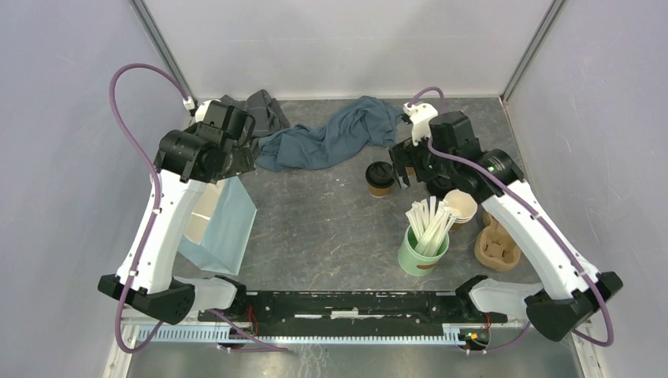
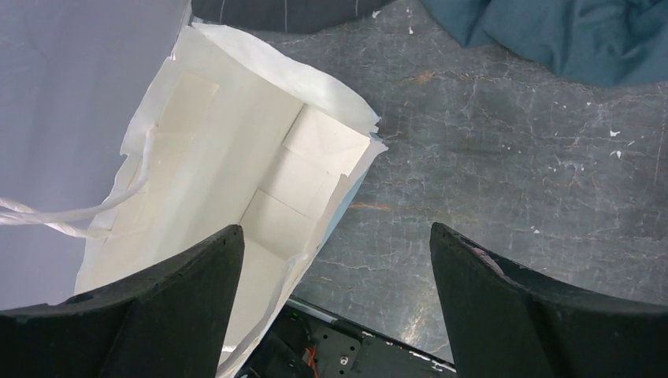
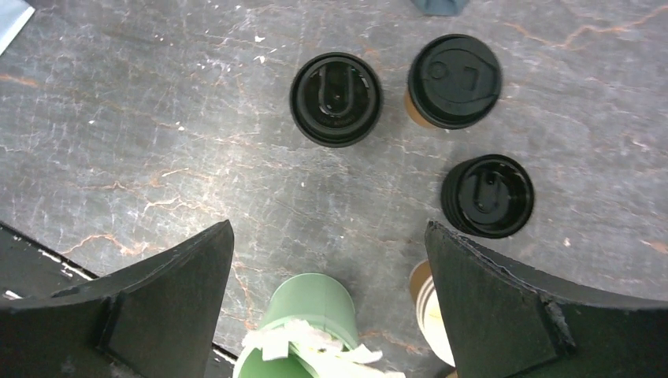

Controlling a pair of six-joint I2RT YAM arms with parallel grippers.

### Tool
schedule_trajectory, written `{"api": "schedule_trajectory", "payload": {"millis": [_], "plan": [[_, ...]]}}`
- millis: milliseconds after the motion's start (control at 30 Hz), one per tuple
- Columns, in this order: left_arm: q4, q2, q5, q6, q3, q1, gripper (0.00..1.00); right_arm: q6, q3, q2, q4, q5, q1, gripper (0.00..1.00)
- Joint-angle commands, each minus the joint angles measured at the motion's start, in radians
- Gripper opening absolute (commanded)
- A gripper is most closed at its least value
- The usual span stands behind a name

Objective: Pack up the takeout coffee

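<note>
Pale lavender walls (image 1: 339, 39) box in a dark grey table (image 1: 331, 228) whose top is scuffed and veined like worn stone.

At the left is a blue paper bag (image 1: 228, 228), its mouth open. The left wrist view looks into its creased white walls and folded floor, with a twisted white cord handle (image 2: 47, 216) at the rim. The left gripper (image 2: 335, 236) hangs over the bag's edge, its black fingers spread wide with nothing between them.

A rumpled teal cloth (image 1: 331, 138) lies along the back, and a dark grey cloth (image 1: 264, 110) is bunched beside it.

At the right, partly under the arm, sits a brown moulded pulp carrier (image 1: 496, 244) with round wells. A green cup (image 1: 423, 252) holds a bundle of pale flat stirrers (image 1: 429, 220). A stack of lidless cups (image 1: 459, 206) with cream insides stands just beside it.

One takeout coffee cup (image 1: 380, 179) of brown kraft paper, with a round black sip lid, stands upright on the bare table in the right half, beyond the green cup. A second lidded cup (image 3: 454, 81) stands near it, a sliver of brown showing under its lid. A third black lid (image 3: 488, 196) sits close by; what is under it I cannot tell.

The right gripper (image 3: 329, 228) hovers above them, its fingers wide apart and empty.
</note>
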Motion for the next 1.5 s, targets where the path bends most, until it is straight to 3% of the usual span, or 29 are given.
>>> {"api": "schedule_trajectory", "payload": {"millis": [0,267,500,633,767,867,1067,1233,1467], "plan": [[0.001,-0.003,-0.003,0.04,0.02,0.006,0.92,0.005,0.047,-0.068,-0.044,0.126,-0.002,0.98],[0.161,0.053,0.366,0.151,0.19,0.006,0.99,0.036,0.081,-0.085,-0.153,0.389,-0.088,0.98],[0.39,0.136,0.608,0.228,0.291,0.007,1.0,0.078,0.038,-0.033,-0.191,0.29,-0.46,0.98],[0.473,0.169,0.734,0.272,0.282,0.005,1.0,0.101,-0.057,-0.024,-0.203,0.196,-0.685,0.86],[0.534,0.194,0.88,0.227,0.239,0.004,1.0,0.08,-0.142,-0.009,-0.262,0.284,-0.731,0.71],[0.539,0.208,0.897,0.23,0.24,-0.022,1.0,0.069,-0.24,-0.028,-0.262,0.331,-0.732,0.61],[0.523,0.195,0.855,0.271,0.192,-0.104,1.0,0.045,-0.361,-0.036,-0.186,0.135,-0.76,0.49],[0.512,0.204,0.827,0.286,0.165,-0.107,1.0,0.025,-0.385,0.009,-0.119,0.161,-0.777,0.36],[0.51,0.225,0.824,0.295,0.175,-0.105,1.0,0.017,-0.436,0.034,-0.041,0.182,-0.783,0.36]]}}
